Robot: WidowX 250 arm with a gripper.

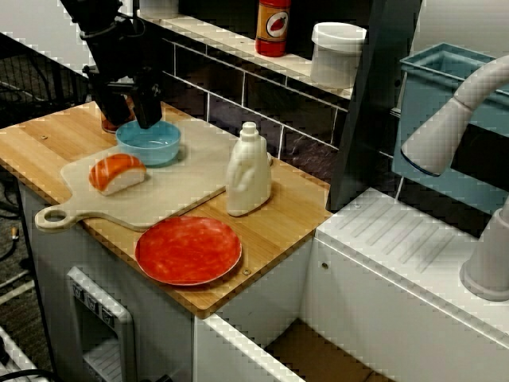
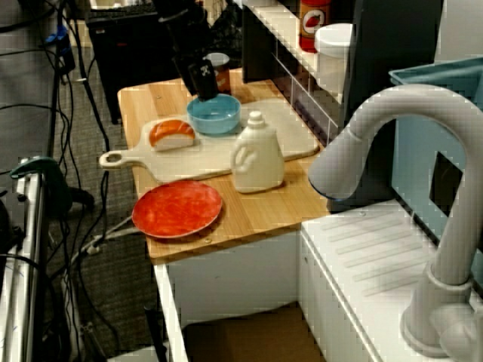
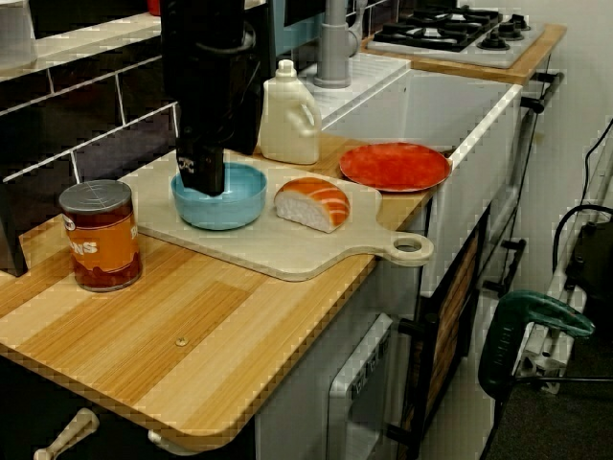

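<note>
We judged the blue bowl light, rigid and rather slippery, probably plastic, so its thin rim looked the best hold, with 1 finger inside and 1 outside. It was small, round, pale blue and seemingly empty, sitting at the back of the cutting board near the toy salmon sushi, with the can close by off the board. The gripper stood at its rim, but its jaws were still open and had not closed on it.
</note>
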